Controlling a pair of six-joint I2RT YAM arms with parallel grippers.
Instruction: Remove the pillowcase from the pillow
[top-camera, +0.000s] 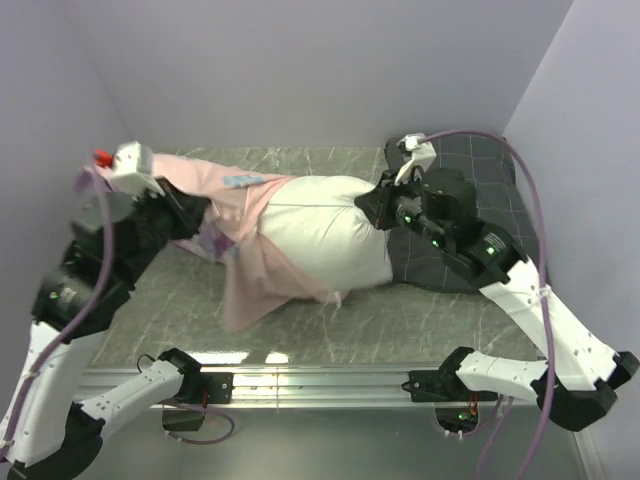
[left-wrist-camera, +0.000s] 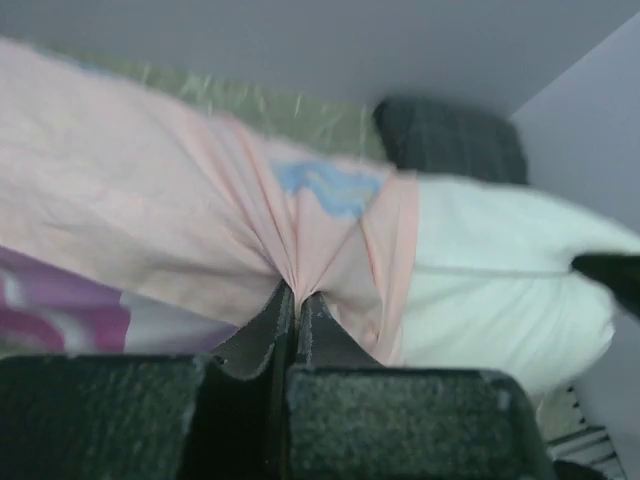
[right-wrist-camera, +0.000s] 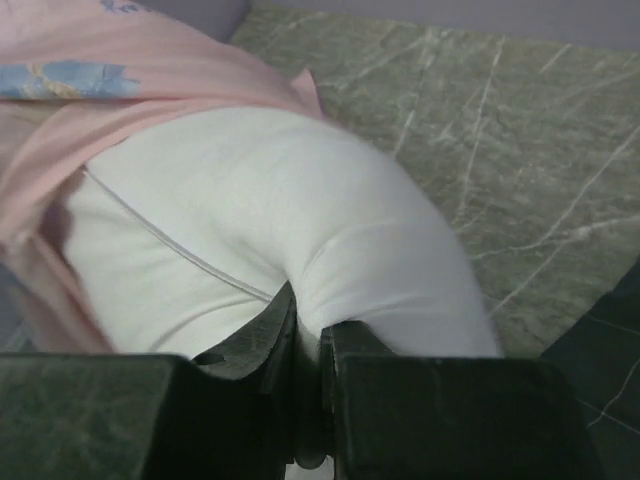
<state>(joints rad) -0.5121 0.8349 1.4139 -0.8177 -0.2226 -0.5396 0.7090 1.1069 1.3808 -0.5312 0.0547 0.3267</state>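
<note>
Left arm (top-camera: 50, 360) and right arm (top-camera: 545, 320): white link shells, black joint housings, black bases on the silver rail (top-camera: 320, 381). A lilac cable (top-camera: 465, 132) runs along each. Far from the rail: green lights (top-camera: 406, 214), a red tab (top-camera: 101, 157). Left gripper (left-wrist-camera: 295, 295): matt black, coarse-grained fingers (left-wrist-camera: 255, 335).

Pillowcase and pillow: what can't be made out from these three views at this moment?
- Top view: the pillow's left end is under the pillowcase, so how much is inside is hidden.
- Left wrist view: blur makes the pillowcase print unreadable; the left gripper covers the pinched fold.
- Right wrist view: the right gripper hides the pinched pillow fabric.
- Top view: the right arm covers much of the dark grey pillow.
</note>
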